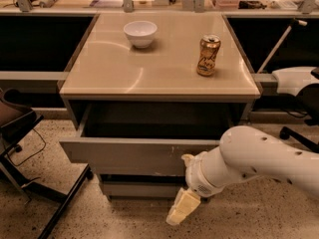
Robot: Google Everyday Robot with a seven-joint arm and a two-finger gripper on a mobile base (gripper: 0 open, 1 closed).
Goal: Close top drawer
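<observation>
The top drawer (129, 156) is a wide grey metal drawer under the beige table top. It stands partly pulled out, and its flat front panel has small pale chips. Its dark interior (154, 121) shows behind the panel. My gripper (185, 183) is at the right part of the drawer front, on the end of the white arm (259, 158) that comes in from the right. It is open and empty: one pale finger (188, 159) lies against the panel and the other finger (182, 209) points down below it.
A white bowl (140, 33) and a gold can (208, 55) stand on the table top (99, 68). A narrower grey drawer front (134, 188) sits below. A dark chair frame (30, 183) is at the left, and a chair base (299, 133) at the right.
</observation>
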